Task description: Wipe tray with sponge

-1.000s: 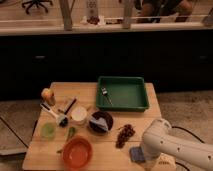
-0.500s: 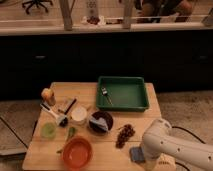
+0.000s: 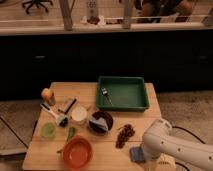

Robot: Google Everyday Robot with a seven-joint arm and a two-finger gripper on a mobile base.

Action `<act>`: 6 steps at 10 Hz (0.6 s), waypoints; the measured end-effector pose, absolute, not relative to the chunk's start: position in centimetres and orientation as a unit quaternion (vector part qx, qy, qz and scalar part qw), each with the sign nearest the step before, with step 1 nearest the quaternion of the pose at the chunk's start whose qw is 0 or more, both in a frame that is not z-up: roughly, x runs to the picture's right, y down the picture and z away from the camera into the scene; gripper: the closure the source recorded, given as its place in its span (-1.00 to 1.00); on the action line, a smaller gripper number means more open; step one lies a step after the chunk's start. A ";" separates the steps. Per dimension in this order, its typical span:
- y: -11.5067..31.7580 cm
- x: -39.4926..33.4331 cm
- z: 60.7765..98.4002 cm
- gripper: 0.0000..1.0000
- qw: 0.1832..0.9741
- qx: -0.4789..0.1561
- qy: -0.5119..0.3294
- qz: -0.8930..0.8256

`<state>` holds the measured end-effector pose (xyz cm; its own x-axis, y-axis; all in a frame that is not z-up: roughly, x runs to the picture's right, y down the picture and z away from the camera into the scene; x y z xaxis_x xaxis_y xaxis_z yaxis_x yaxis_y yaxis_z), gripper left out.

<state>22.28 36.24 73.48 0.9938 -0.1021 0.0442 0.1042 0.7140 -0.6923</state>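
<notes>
The dark green tray (image 3: 131,95) lies at the far right of the wooden table (image 3: 107,159), with a small metal object (image 3: 105,94) in its left part. The blue-grey sponge (image 3: 135,154) lies on the table near the front right edge, well short of the tray. My white arm (image 3: 170,147) curves in from the bottom right. My gripper (image 3: 148,161) is at the arm's lower end, right beside the sponge and mostly hidden by the arm.
A dark reddish-brown clump (image 3: 125,135) lies between sponge and tray. An orange bowl (image 3: 77,152), a dark bowl (image 3: 100,122), a white cup (image 3: 79,115), a green cup (image 3: 48,131), a brush (image 3: 55,114) and a small jar (image 3: 47,94) crowd the left half.
</notes>
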 end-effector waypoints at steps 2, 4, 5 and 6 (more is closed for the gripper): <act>36.3 22.3 73.5 -0.40 0.926 -0.374 0.000 -0.052; 36.3 22.4 73.5 -0.55 0.926 -0.374 0.001 -0.050; 36.3 22.4 73.5 -0.58 0.926 -0.374 0.001 -0.050; 36.3 22.4 73.5 -0.58 0.926 -0.374 0.001 -0.050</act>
<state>22.43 36.29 73.49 0.9950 -0.0933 0.0352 0.0916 0.7153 -0.6928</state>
